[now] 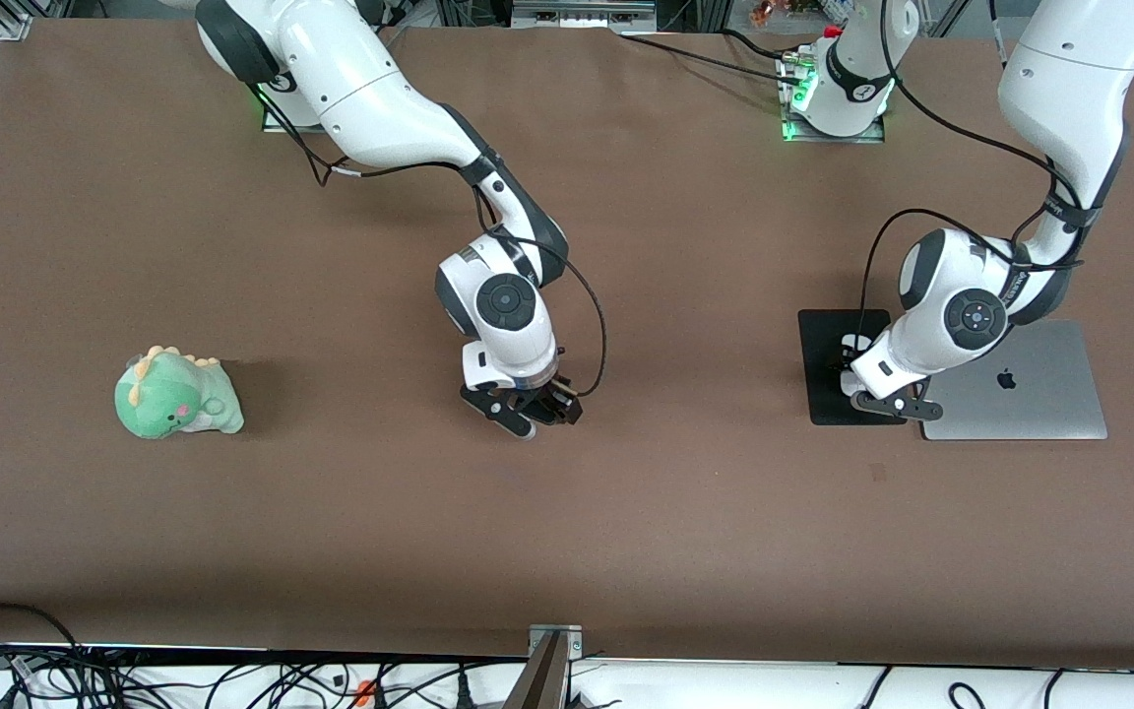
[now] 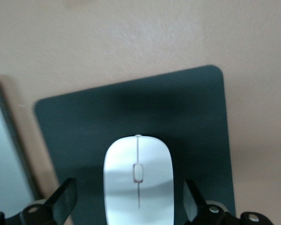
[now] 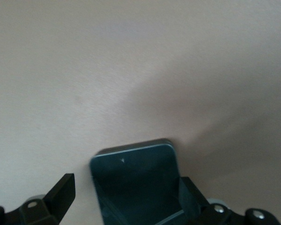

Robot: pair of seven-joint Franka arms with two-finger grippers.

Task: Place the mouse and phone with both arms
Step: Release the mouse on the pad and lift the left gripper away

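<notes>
plush dinosaur (image 1: 178, 396) | mouse pad (image 1: 828, 379) beside laptop (image 1: 1030, 389) | brown table (image 1: 567, 512)

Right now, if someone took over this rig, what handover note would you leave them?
Left gripper: open, fingers either side of the small white oval mouse, which lies on the matte black rectangular mouse pad beside the silver laptop.
Right gripper: fingers around the glossy black phone, low over the bare brown table mid-table; not gripped yet.
Done: mouse looks placed.
Left: grip the phone and place it, withdraw both arms.
The green plush dinosaur is uninvolved.
</notes>
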